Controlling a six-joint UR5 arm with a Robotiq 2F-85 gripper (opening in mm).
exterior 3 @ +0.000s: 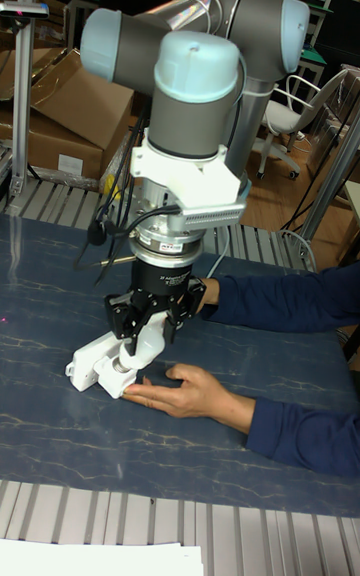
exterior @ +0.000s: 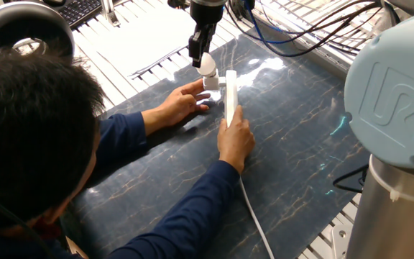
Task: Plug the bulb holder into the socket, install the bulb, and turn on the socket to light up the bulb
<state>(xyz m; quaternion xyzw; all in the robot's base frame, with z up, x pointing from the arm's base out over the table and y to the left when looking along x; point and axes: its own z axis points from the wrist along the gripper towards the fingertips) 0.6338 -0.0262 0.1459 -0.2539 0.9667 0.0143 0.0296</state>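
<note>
We are seeing the claw (exterior: pixel 202 59) holding the bulb (exterior: pixel 207 66) just above the bulb holder (exterior: pixel 211 83); the holder is sitting against the side of the socket (exterior: pixel 230 97), which is lying on the dark counter (exterior: pixel 300 144). A person's two hands are steadying things; one hand (exterior: pixel 182 104) is resting beside the holder, the other hand (exterior: pixel 236 140) is pressing on the socket's near end.

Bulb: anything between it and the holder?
Nothing visible. The gripper holds the bulb directly above the holder, which is plugged into the socket. The person's hands steady the holder and strip from the sides, not in the path.
</note>
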